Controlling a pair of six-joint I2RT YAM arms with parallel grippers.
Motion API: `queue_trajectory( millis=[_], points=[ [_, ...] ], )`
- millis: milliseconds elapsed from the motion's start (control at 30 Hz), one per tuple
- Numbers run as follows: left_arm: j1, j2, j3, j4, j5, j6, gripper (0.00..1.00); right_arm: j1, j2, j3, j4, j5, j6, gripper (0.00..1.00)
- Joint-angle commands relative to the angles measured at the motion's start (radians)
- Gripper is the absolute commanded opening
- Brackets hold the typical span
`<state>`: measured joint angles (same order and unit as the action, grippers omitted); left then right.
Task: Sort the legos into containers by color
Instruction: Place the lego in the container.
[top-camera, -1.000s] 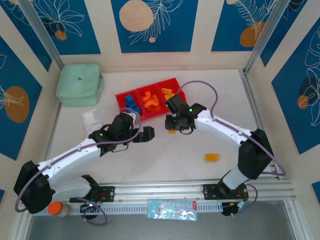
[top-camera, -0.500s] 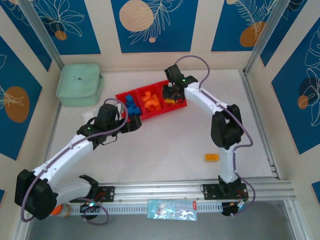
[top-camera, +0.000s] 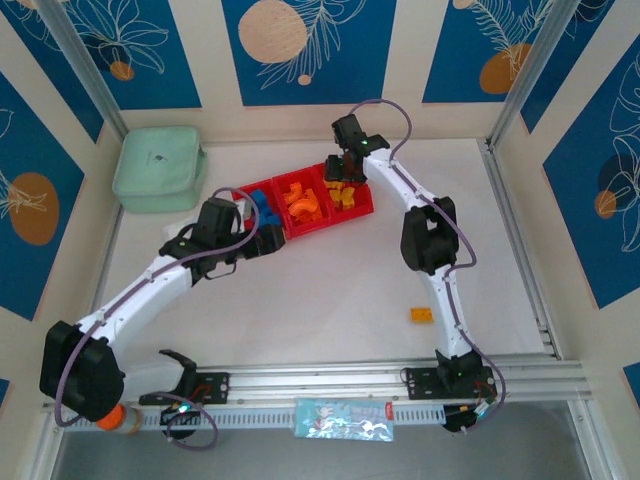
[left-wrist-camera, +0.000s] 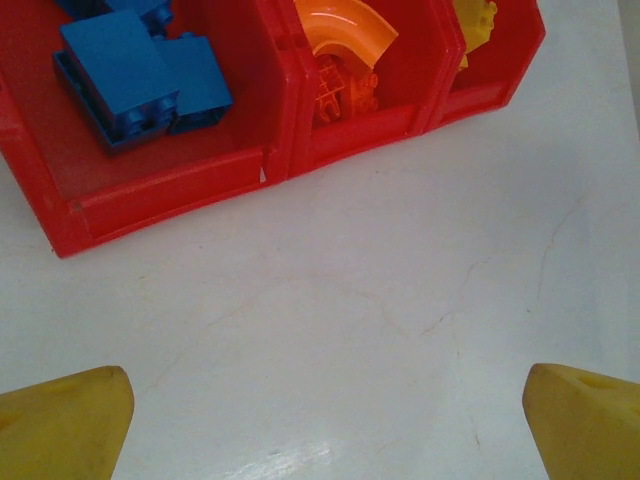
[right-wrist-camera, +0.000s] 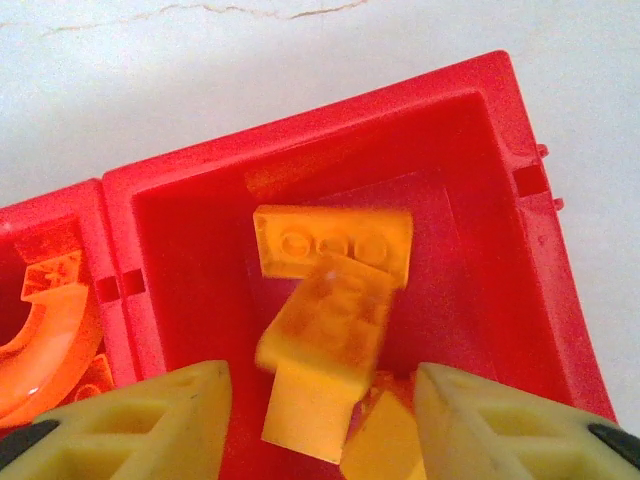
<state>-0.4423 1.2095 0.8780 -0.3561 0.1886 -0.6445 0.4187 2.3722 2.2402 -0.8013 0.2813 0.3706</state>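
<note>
Top external: stray yellow brick (top-camera: 423, 314) lies crosswise on the bench (top-camera: 330, 300), lower right of both open jaws, nearer the right arm (top-camera: 430, 240).

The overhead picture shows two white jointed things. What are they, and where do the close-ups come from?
They are two robot arms bolted at the table's near edge. A fixed camera above takes the overhead picture; each close-up comes from a camera on one wrist, so the yellow tips are that hand's fingers. A red tray holds blue bricks, orange arches and yellow bricks in separate compartments; one yellow-orange brick lies loose on the table. The left hand is open and empty before the tray. The right hand is open above the yellow compartment, a blurred yellow brick between its fingers, touching neither.
</note>
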Motion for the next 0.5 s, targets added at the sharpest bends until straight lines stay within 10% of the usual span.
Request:
queue_trajectory(
  millis=[0, 467],
  points=[
    [0.013, -0.002, 0.032, 0.004, 0.045, 0.034, 0.99, 0.005, -0.124, -0.040, -0.012, 0.001, -0.011, 0.55],
    [-0.035, -0.058, -0.023, 0.051, 0.103, 0.030, 0.99, -0.009, -0.718, -0.805, 0.084, 0.014, 0.178, 0.69]
  ],
)
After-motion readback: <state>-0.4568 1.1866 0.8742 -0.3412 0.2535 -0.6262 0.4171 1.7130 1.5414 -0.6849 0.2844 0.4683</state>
